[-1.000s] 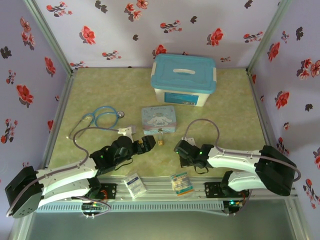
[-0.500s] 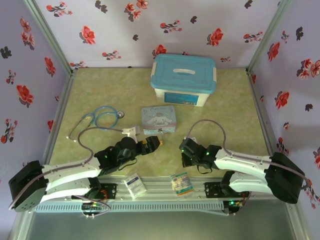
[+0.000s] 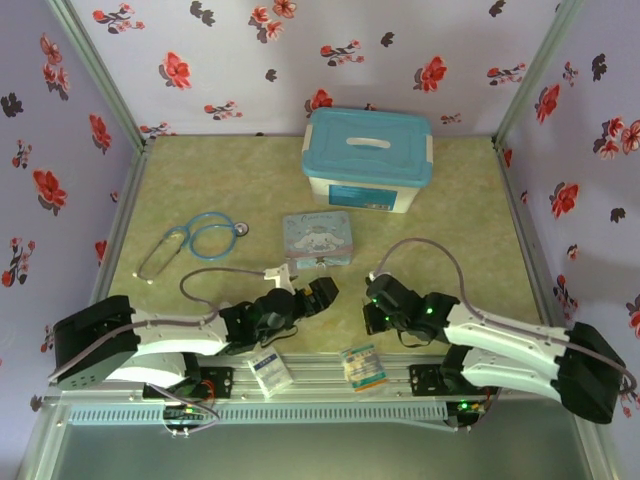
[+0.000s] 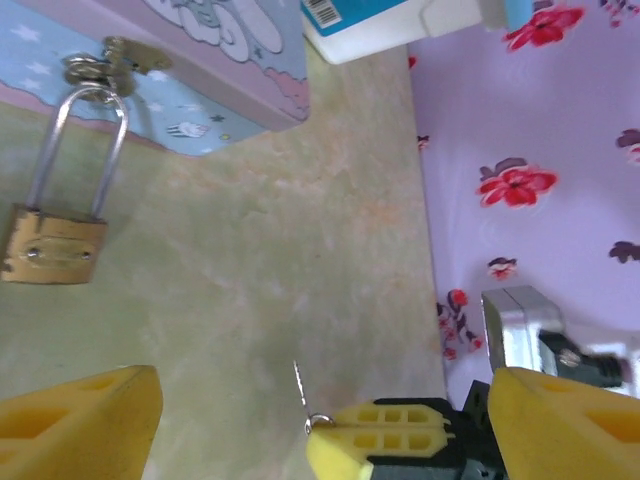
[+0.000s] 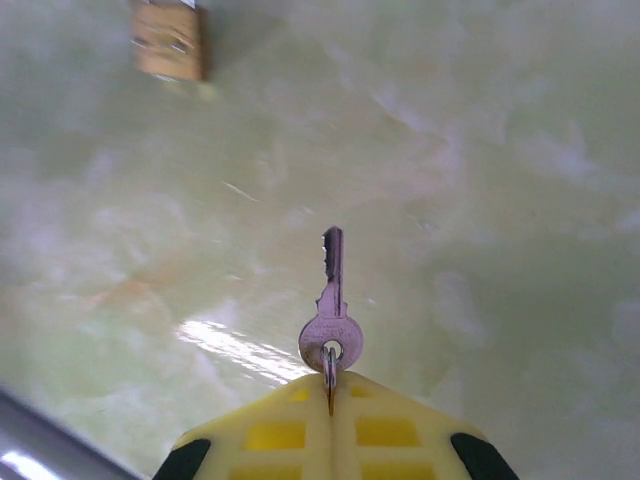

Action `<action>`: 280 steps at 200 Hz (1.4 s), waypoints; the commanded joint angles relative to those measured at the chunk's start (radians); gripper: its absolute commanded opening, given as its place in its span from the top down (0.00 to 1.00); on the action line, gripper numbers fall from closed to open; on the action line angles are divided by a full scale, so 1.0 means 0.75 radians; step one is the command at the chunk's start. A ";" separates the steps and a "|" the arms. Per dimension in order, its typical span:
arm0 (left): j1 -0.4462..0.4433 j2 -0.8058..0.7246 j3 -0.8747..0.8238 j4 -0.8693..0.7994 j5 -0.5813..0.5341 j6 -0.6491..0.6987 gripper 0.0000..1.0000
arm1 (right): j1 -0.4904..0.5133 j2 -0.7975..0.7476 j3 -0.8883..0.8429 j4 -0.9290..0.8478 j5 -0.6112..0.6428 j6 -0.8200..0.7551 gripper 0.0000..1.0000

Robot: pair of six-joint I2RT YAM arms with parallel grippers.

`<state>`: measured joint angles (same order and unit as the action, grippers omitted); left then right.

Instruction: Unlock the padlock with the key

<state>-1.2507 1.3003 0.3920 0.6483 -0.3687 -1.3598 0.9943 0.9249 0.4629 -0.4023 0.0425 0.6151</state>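
A blue stethoscope [image 3: 195, 238] lay at 10 o'clock from your left gripper [image 3: 322, 291], whose yellow fingers [image 4: 80, 420] stood wide apart, low over the green mat [image 3: 200, 180]. At the gripper's 12 o'clock sat the pale-blue cartoon tin [image 3: 318, 238]. The small brass padlock [image 4: 52, 245] hung by its silver shackle from the tin's latch, body on the mat. Your right gripper [image 5: 330, 440] was clamped on the ring end of the thin grey metal key [image 5: 333, 300]. The padlock lay at the key's 11 o'clock, bare mat between.
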 commanded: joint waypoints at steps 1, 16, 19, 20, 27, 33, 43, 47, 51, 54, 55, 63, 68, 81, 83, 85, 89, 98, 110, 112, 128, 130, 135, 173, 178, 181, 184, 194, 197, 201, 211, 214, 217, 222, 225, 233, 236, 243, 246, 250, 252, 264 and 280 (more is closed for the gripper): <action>-0.008 0.059 0.009 0.210 -0.102 -0.127 0.25 | 0.007 -0.053 0.050 -0.012 -0.041 -0.106 1.00; -0.007 0.109 -0.004 0.275 -0.102 -0.161 0.28 | 0.027 -0.051 0.081 -0.004 -0.043 -0.145 1.00; -0.007 0.119 -0.007 0.285 -0.102 -0.167 0.28 | 0.033 -0.048 0.089 -0.002 -0.043 -0.152 1.00; -0.007 0.123 -0.007 0.289 -0.102 -0.169 0.28 | 0.035 -0.047 0.091 -0.001 -0.041 -0.156 1.00; -0.007 0.151 -0.014 0.323 -0.100 -0.185 0.28 | 0.052 -0.042 0.108 -0.001 -0.034 -0.172 1.00; -0.007 0.181 -0.025 0.373 -0.095 -0.194 0.28 | 0.064 -0.039 0.123 0.000 -0.021 -0.185 1.00; -0.006 0.246 -0.038 0.496 -0.065 -0.207 0.29 | 0.091 -0.032 0.134 0.023 -0.001 -0.197 1.00; -0.003 0.276 -0.041 0.548 -0.048 -0.212 0.29 | 0.099 -0.026 0.138 0.029 0.007 -0.200 1.00; -0.001 0.308 -0.042 0.597 -0.031 -0.222 0.30 | 0.105 -0.020 0.143 0.034 0.015 -0.203 1.00; 0.001 0.334 -0.041 0.627 -0.019 -0.231 0.31 | 0.108 -0.016 0.146 0.039 0.019 -0.205 1.00; 0.001 0.342 -0.040 0.636 -0.014 -0.235 0.31 | 0.109 -0.014 0.148 0.040 0.021 -0.206 1.00; 0.004 0.401 -0.033 0.697 0.013 -0.266 0.33 | 0.118 0.000 0.156 0.051 0.032 -0.212 1.00; 0.003 0.438 -0.026 0.725 0.029 -0.276 0.37 | 0.120 0.010 0.159 0.061 0.028 -0.217 1.00; -0.002 0.501 -0.005 0.744 0.049 -0.300 0.40 | 0.131 0.037 0.172 0.077 0.025 -0.227 1.00; -0.005 0.507 -0.003 0.743 0.048 -0.302 0.41 | 0.131 0.038 0.175 0.078 0.024 -0.229 1.00; -0.008 0.512 -0.001 0.744 0.044 -0.304 0.41 | 0.132 0.042 0.178 0.078 0.023 -0.230 1.00; -0.012 0.525 0.001 0.747 0.039 -0.309 0.42 | 0.135 0.053 0.180 0.080 0.020 -0.234 1.00; -0.022 0.532 0.003 0.751 0.018 -0.310 0.44 | 0.141 0.077 0.193 0.077 0.020 -0.239 1.00; -0.027 0.524 0.006 0.744 0.005 -0.296 0.44 | 0.147 0.101 0.197 0.068 0.025 -0.243 1.00; -0.028 0.523 0.007 0.742 0.005 -0.294 0.45 | 0.148 0.104 0.197 0.067 0.026 -0.243 1.00; -0.029 0.503 0.001 0.731 -0.009 -0.292 0.49 | 0.150 0.109 0.186 0.069 0.036 -0.238 1.00; -0.029 0.503 -0.002 0.729 -0.009 -0.292 0.49 | 0.150 0.109 0.184 0.072 0.037 -0.239 1.00; -0.031 0.502 0.000 0.727 -0.010 -0.294 0.51 | 0.149 0.102 0.174 0.082 0.039 -0.235 1.00; -0.033 0.527 0.005 0.732 -0.008 -0.288 0.74 | 0.149 0.075 0.143 0.115 0.048 -0.227 1.00; -0.033 0.525 0.007 0.728 -0.009 -0.279 0.76 | 0.151 0.077 0.141 0.117 0.048 -0.228 1.00; -0.032 0.524 0.007 0.721 -0.008 -0.276 0.77 | 0.150 0.076 0.138 0.119 0.048 -0.228 1.00; -0.032 0.524 0.009 0.719 -0.009 -0.277 0.78 | 0.150 0.078 0.136 0.119 0.048 -0.231 1.00; -0.034 0.524 0.007 0.720 -0.011 -0.273 0.83 | 0.150 0.083 0.130 0.119 0.050 -0.235 1.00; -0.033 0.525 0.007 0.721 -0.013 -0.272 0.86 | 0.149 0.084 0.130 0.121 0.051 -0.236 1.00; -0.033 0.525 0.005 0.718 -0.016 -0.270 0.90 | 0.150 0.086 0.129 0.117 0.052 -0.237 1.00; -0.033 0.524 0.005 0.719 -0.018 -0.260 1.00 | 0.150 0.088 0.127 0.119 0.055 -0.242 1.00; -0.032 0.524 0.005 0.719 -0.019 -0.257 1.00 | 0.151 0.087 0.126 0.120 0.056 -0.242 1.00; -0.032 0.524 0.007 0.719 -0.022 -0.256 1.00 | 0.152 0.087 0.125 0.120 0.059 -0.241 1.00; -0.033 0.525 0.007 0.715 -0.021 -0.251 1.00 | 0.150 0.088 0.123 0.125 0.062 -0.241 1.00; -0.035 0.523 0.007 0.716 -0.022 -0.247 1.00 | 0.150 0.086 0.123 0.127 0.066 -0.240 1.00; -0.035 0.517 0.007 0.711 -0.023 -0.240 1.00 | 0.149 0.081 0.118 0.135 0.072 -0.231 0.92; -0.036 0.512 0.007 0.710 -0.025 -0.233 1.00 | 0.149 0.076 0.117 0.135 0.076 -0.225 0.83; -0.036 0.497 0.007 0.703 -0.028 -0.210 1.00 | 0.147 0.064 0.112 0.132 0.087 -0.207 0.55; -0.035 0.487 0.006 0.696 -0.033 -0.195 1.00 | 0.144 0.057 0.110 0.131 0.083 -0.208 0.46; -0.035 0.468 0.006 0.679 -0.037 -0.176 1.00 | 0.139 0.044 0.107 0.123 0.079 -0.214 0.37; -0.035 0.458 0.007 0.664 -0.039 -0.166 1.00 | 0.137 0.037 0.106 0.118 0.077 -0.215 0.35; -0.036 0.373 0.017 0.546 -0.052 -0.104 1.00 | 0.083 -0.027 0.086 0.114 0.016 -0.213 0.17; -0.035 0.224 0.051 0.333 -0.060 0.016 1.00 | -0.050 -0.142 0.027 0.211 -0.224 -0.169 0.14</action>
<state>-1.2701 1.6138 0.3862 1.0801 -0.3737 -1.4986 1.0584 0.9237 0.5323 -0.3111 0.0383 0.4538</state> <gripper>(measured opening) 0.055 0.822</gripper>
